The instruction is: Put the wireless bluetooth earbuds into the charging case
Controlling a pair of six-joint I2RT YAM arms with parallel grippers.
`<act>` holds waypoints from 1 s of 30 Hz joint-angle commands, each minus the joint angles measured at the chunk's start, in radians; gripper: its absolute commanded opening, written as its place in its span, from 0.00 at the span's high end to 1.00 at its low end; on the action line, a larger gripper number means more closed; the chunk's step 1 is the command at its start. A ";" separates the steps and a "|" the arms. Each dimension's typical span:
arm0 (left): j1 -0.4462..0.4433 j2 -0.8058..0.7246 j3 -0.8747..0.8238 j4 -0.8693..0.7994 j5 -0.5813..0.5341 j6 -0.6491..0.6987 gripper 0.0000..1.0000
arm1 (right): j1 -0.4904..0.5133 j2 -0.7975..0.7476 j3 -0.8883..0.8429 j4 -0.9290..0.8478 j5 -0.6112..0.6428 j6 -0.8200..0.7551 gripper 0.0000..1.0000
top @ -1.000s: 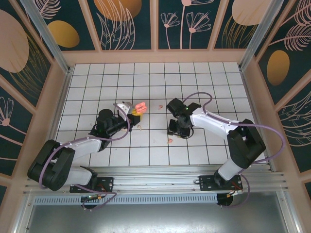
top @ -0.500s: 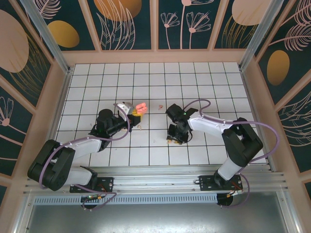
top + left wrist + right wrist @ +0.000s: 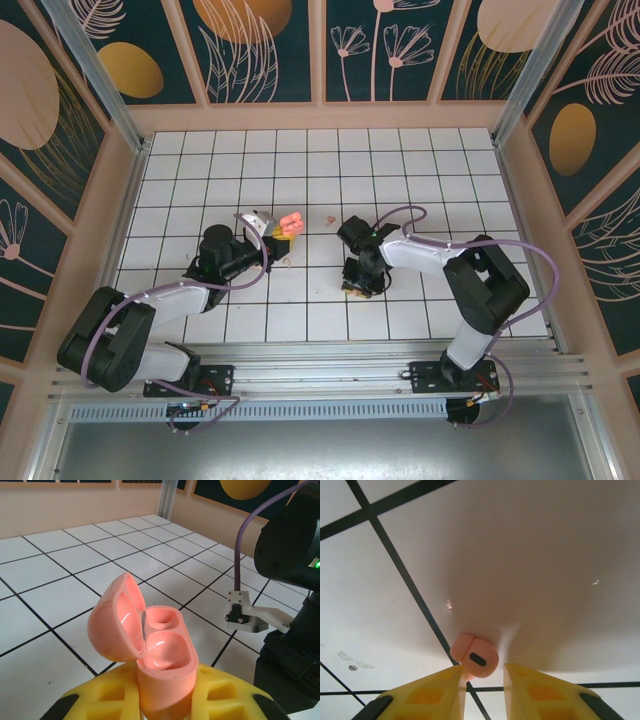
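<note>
Left of the middle of the white-tiled desk (image 3: 420, 170), our left hand (image 3: 268, 229) is clamped on the lower body of the salmon-pink charging case (image 3: 291, 221). In the left wrist view the yellow fingers (image 3: 107, 702) press on both sides of the charging case (image 3: 162, 667). Its lid (image 3: 114, 625) is swung open to the left, and two glossy wells face up. Just toward the near edge from that hand, a tiny beige earbud (image 3: 287, 264) lies on a tile. A little further right, near the desk's middle and level with the case, a pink earbud (image 3: 329, 216) lies by itself. Right of that and nearer the near edge, our right hand (image 3: 358, 284) points down at the desk. In the right wrist view the right hand (image 3: 484, 674) has its fingers a narrow gap apart. A second pink earbud (image 3: 475, 657) lies on the desk right at their tips, beside a dark tile line. It meets the tip of the finger (image 3: 432, 690) on the picture's left, and bare tile shows in the gap between the fingers, so we see no pinch on it.
</note>
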 commanded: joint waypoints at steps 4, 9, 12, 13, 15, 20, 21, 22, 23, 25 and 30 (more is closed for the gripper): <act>0.006 0.003 0.024 0.023 0.033 0.015 0.87 | 0.006 0.015 0.031 0.005 0.051 -0.034 0.78; 0.007 0.004 0.026 0.017 0.041 0.024 0.87 | 0.006 0.003 0.033 0.005 0.088 -0.070 0.81; 0.007 0.007 0.023 0.019 0.053 0.033 0.87 | 0.007 -0.027 0.028 0.017 0.124 -0.097 0.81; 0.006 0.010 0.023 0.021 0.057 0.034 0.87 | 0.005 -0.039 0.024 0.024 0.137 -0.103 0.81; 0.006 0.021 0.027 0.020 0.060 0.035 0.87 | -0.007 -0.065 0.003 0.044 0.135 -0.116 0.81; 0.006 0.035 0.034 0.018 0.071 0.031 0.87 | -0.030 -0.062 0.010 0.005 0.119 -0.167 0.71; 0.007 0.035 0.035 0.018 0.071 0.030 0.87 | -0.032 -0.059 0.017 -0.005 0.117 -0.173 0.69; 0.006 0.033 0.035 0.018 0.069 0.030 0.87 | -0.032 -0.058 0.022 -0.008 0.113 -0.173 0.68; 0.006 0.035 0.038 0.018 0.068 0.029 0.87 | -0.033 -0.055 0.026 -0.007 0.105 -0.173 0.67; 0.006 0.037 0.041 0.018 0.068 0.028 0.87 | -0.035 -0.044 0.035 -0.009 0.091 -0.170 0.66; 0.006 0.044 0.050 0.017 0.073 0.026 0.87 | -0.034 0.001 0.069 -0.025 0.090 -0.179 0.65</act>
